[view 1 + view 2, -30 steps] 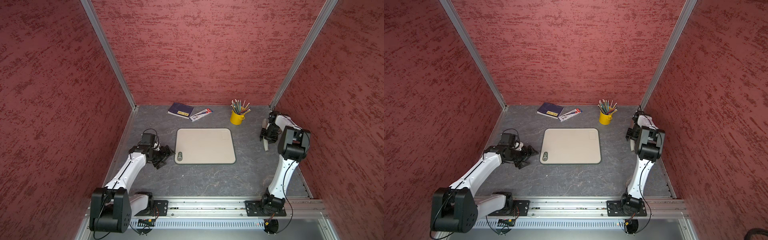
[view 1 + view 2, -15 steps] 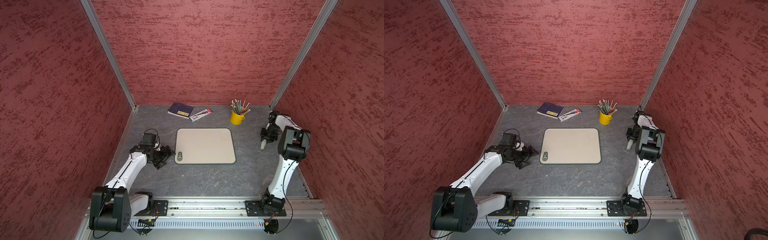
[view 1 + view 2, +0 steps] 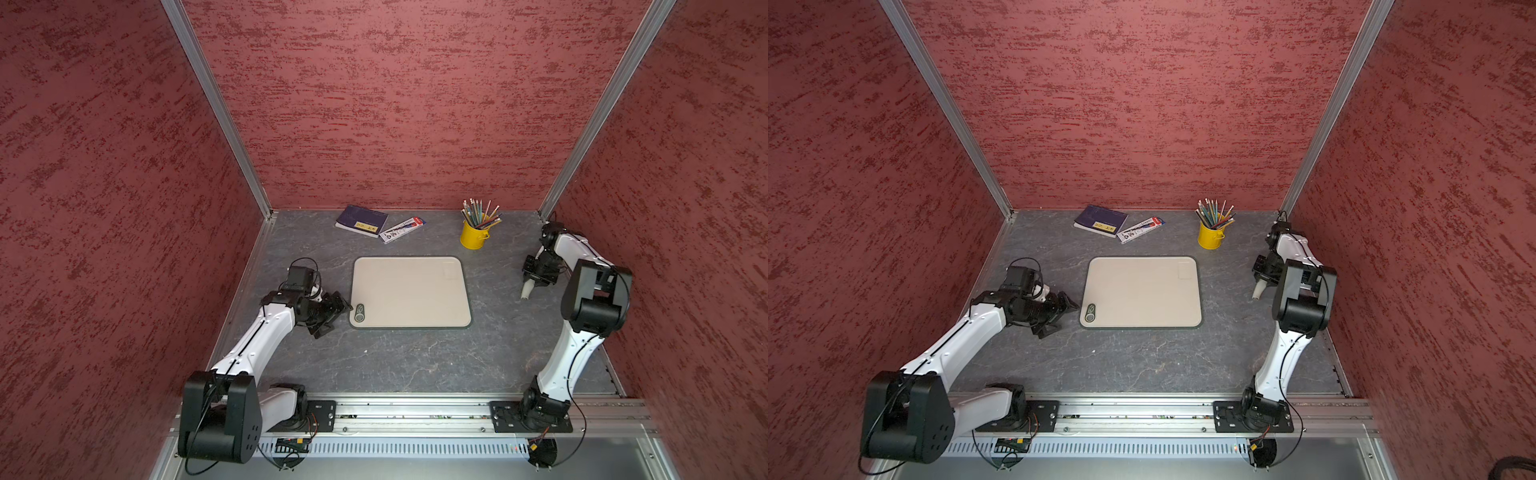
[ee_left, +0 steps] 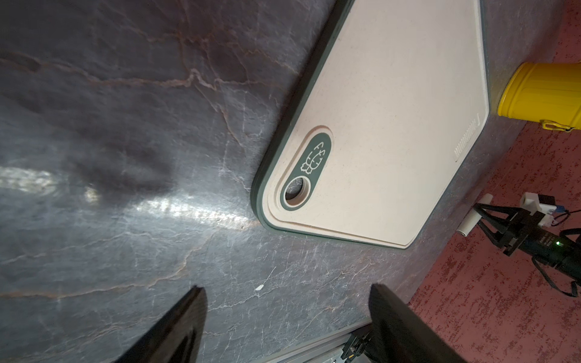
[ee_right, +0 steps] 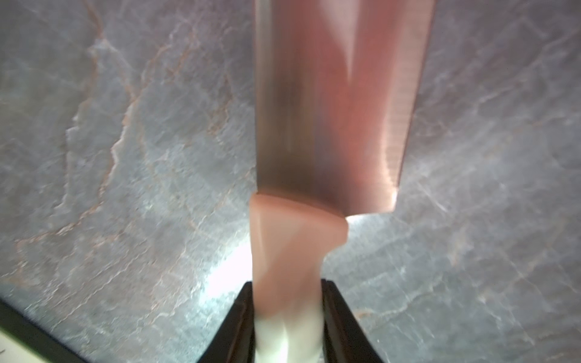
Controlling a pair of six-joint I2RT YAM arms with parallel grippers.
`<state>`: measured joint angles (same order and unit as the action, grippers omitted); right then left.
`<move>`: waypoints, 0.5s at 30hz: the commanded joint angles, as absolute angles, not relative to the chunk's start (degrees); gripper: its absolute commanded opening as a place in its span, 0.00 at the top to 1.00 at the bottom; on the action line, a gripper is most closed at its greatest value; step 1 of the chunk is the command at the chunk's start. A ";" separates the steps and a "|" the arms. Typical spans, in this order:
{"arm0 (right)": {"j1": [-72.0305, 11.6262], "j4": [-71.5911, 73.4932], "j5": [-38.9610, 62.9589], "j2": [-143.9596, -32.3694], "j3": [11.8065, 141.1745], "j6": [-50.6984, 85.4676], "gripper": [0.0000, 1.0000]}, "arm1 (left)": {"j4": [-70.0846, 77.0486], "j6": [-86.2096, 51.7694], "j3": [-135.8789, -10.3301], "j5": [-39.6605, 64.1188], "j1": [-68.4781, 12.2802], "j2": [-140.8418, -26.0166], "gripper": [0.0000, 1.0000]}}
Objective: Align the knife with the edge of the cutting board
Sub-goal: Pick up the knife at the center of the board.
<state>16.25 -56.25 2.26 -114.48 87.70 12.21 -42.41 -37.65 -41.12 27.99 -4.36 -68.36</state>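
The knife [image 5: 330, 110] has a broad grey blade that mirrors the red wall, and a pale handle [image 5: 286, 251]. My right gripper [image 5: 287, 289] is shut on that handle. In both top views only the handle's end [image 3: 526, 290] [image 3: 1257, 291] shows below the right gripper [image 3: 537, 277], by the right wall and well right of the cutting board [image 3: 409, 291] [image 3: 1142, 291]. The blade is hidden there. My left gripper [image 3: 332, 309] [image 4: 287, 292] is open and empty, just left of the board's front-left corner with the green badge [image 4: 309, 166].
A yellow cup of coloured pencils [image 3: 475, 232] stands behind the board's right corner. A dark-blue booklet [image 3: 361, 221] and a flat pencil pack [image 3: 402, 229] lie by the back wall. Red walls close in three sides. A metal rail [image 3: 415, 415] runs along the front.
My right gripper has closed on the knife's handle, and the pale handle end now sticks out below it. The left arm has hardly moved.
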 commanded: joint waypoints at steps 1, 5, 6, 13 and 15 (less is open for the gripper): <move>15.94 -52.76 1.86 -109.85 84.66 13.93 1.00 | -41.84 -37.45 -42.45 27.17 -5.01 -68.73 0.15; 15.71 -52.06 2.67 -104.86 81.18 15.09 1.00 | -41.62 -37.44 -42.59 27.24 -5.33 -68.98 0.15; 15.52 -51.82 2.93 -103.55 80.20 15.49 1.00 | -41.57 -37.46 -42.55 27.24 -5.43 -68.99 0.15; 9.46 -52.38 2.89 -91.19 70.62 18.33 1.00 | -41.11 -37.42 -41.65 27.94 -5.80 -69.32 0.15; 6.33 -53.00 3.07 -87.89 67.98 19.00 1.00 | -41.67 -37.08 -41.65 28.36 -6.06 -69.40 0.15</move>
<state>9.67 -53.39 2.42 -91.72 70.96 17.17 -42.35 -37.65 -41.28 28.10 -5.50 -68.99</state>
